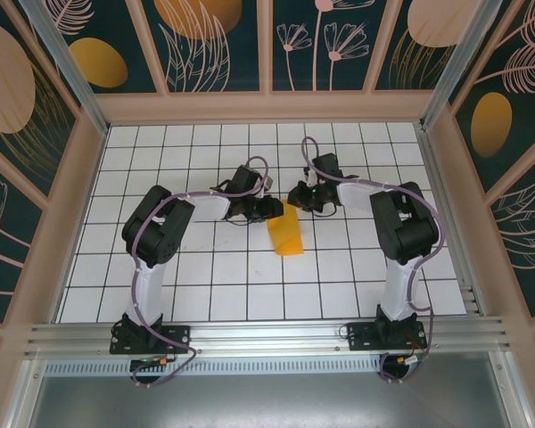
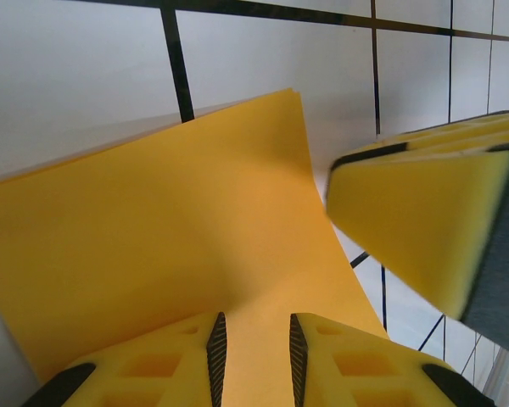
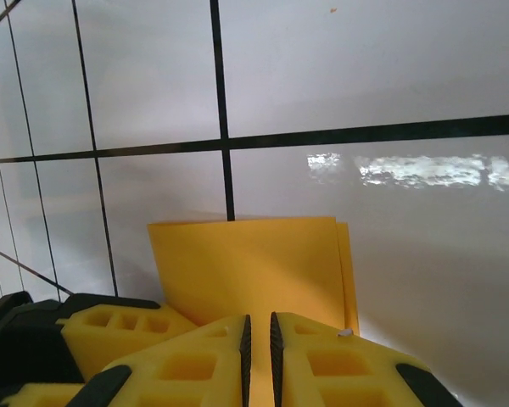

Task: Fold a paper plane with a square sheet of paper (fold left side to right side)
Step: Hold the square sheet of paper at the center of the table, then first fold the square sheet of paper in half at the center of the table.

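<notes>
White gridded worktop (image 1: 205,285) under it all, and both arms meet just beyond its middle: left arm (image 1: 156,234) from the left, right arm (image 1: 401,223) from the right. Between them sits the square sheet of paper (image 1: 287,236), orange-yellow and doubled over into a narrow strip. Its near end lies flat on the tiles and its far end is at the fingers. Two layers show along one edge, slightly offset. Right gripper (image 3: 257,343): jaws slightly apart above the paper, not pinching it. Left gripper (image 2: 256,348): jaws a little apart, paper showing across the gap, no pinch I can see. To do this well, I'd say use a right pinch as anchor, square those edges, then press the crease flat from far to near.
</notes>
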`<state>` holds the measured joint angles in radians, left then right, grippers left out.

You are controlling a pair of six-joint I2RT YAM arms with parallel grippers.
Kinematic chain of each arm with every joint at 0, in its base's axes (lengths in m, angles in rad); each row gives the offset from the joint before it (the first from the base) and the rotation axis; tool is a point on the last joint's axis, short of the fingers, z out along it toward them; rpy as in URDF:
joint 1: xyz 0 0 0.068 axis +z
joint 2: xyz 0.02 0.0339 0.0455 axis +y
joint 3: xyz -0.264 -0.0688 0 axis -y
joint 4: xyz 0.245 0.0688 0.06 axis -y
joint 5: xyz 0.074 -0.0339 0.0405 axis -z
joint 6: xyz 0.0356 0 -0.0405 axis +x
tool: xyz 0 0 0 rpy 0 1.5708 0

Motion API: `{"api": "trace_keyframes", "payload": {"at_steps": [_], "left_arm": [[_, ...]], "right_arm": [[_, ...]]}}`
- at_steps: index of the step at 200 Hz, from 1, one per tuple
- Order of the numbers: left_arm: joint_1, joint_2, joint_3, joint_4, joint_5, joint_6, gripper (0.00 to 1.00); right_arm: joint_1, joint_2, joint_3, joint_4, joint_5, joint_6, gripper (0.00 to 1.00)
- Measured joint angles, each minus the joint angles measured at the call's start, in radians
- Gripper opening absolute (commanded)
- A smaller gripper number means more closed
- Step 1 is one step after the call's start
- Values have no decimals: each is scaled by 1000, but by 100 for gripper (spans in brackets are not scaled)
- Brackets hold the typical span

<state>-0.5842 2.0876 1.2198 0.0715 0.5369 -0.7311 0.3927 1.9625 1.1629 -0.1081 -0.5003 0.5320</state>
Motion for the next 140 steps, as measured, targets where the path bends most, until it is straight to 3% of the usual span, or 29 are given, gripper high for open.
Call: {"api": "trace_keyframes", "payload": {"at_steps": [77, 140], "left_arm": [[-9, -16, -13, 3, -16, 5, 33], [-17, -127, -128, 35, -13, 4, 34]], "right_arm": [[11, 40, 5, -7, -10, -3, 18], [14, 40, 5, -12, 5, -3, 18]]}}
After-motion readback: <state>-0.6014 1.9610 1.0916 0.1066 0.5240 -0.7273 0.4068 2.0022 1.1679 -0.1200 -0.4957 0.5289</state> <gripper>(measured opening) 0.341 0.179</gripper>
